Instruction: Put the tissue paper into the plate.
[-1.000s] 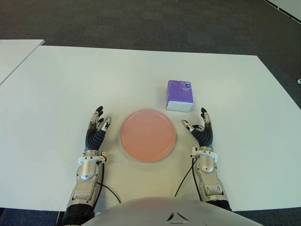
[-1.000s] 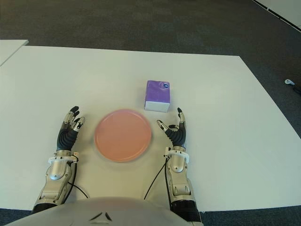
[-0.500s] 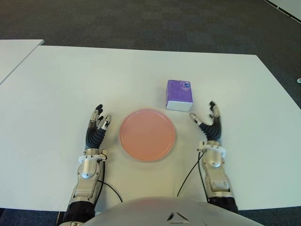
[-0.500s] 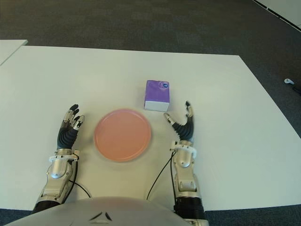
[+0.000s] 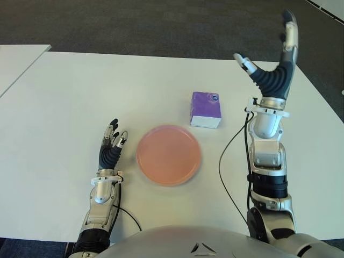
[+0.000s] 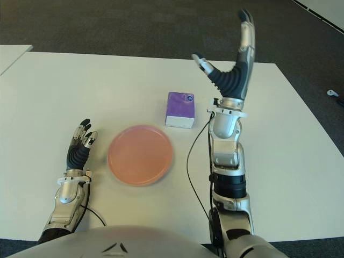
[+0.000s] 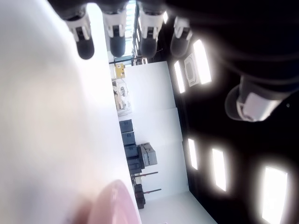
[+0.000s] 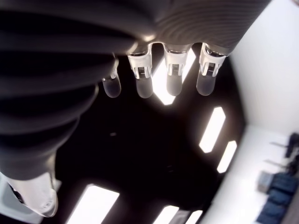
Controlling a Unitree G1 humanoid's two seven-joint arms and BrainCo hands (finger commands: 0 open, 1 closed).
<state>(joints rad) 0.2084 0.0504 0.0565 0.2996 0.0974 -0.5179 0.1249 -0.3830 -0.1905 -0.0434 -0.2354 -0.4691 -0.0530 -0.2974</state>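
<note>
Spreading empty fingers, the right hand (image 5: 274, 75) rises beside the tissue pack (image 5: 206, 109); left hand (image 5: 110, 152) open.

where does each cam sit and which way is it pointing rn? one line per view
Left eye view: head camera, facing forward and down at the white table; shows left hand, raised right hand.
Right eye view: same head, slightly offset; shares the pink plate and purple tissue pack.
Left wrist view: at the left wrist, past open fingertips toward ceiling lights, plate edge below.
Right wrist view: at the right wrist, past open fingertips at the ceiling.
</note>
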